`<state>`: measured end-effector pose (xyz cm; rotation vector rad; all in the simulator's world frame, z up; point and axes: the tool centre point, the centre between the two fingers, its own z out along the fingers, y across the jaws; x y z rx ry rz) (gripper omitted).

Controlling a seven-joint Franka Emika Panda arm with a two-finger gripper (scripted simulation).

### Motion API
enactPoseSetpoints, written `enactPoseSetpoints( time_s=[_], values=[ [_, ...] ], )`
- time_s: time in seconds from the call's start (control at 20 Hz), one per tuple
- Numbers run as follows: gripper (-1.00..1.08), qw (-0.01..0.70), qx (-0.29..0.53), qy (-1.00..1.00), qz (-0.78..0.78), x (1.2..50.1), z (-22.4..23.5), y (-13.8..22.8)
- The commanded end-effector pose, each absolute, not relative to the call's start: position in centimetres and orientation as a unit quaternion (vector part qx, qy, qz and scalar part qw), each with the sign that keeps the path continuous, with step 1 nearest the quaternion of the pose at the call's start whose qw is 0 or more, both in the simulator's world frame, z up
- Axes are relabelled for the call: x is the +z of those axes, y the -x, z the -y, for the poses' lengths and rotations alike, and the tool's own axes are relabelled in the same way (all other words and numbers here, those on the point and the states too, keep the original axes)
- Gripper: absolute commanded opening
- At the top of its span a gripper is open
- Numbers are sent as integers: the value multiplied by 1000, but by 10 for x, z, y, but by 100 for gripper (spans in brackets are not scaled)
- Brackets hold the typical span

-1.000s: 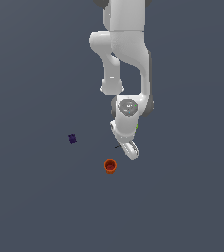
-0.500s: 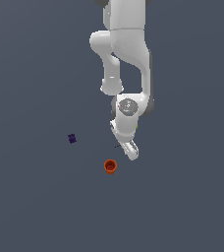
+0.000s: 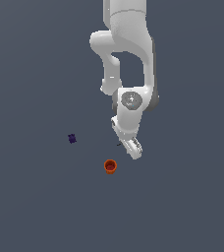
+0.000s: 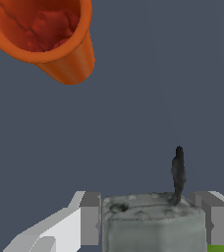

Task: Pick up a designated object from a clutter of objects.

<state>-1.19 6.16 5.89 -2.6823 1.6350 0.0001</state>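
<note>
In the wrist view the designated object (image 4: 153, 224), a grey-white block with a thin black stalk (image 4: 178, 172) sticking out of it, sits between my gripper (image 4: 152, 220) fingers. The left finger (image 4: 88, 219) and the right finger (image 4: 215, 219) both press against its sides, so the gripper is shut on it. In the exterior view the gripper (image 3: 132, 147) is low over the floor and hides the object; only a dark sliver (image 3: 119, 144) shows beside it. Its blue patch is not visible.
An orange-red cup (image 3: 110, 166) (image 4: 50, 37) stands upright close to the gripper. A tiny dark purple piece (image 3: 72, 139) lies further toward the exterior view's left. A sliver of lime-green cup (image 4: 223, 248) shows behind the right finger.
</note>
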Motion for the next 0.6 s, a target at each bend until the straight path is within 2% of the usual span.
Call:
enactPoseSetpoints(
  time_s=[0.0, 0.55],
  values=[
    [-100, 0, 0, 854, -521, 77, -63, 5],
    [-100, 0, -1, 854, -521, 179, -74, -31]
  ],
)
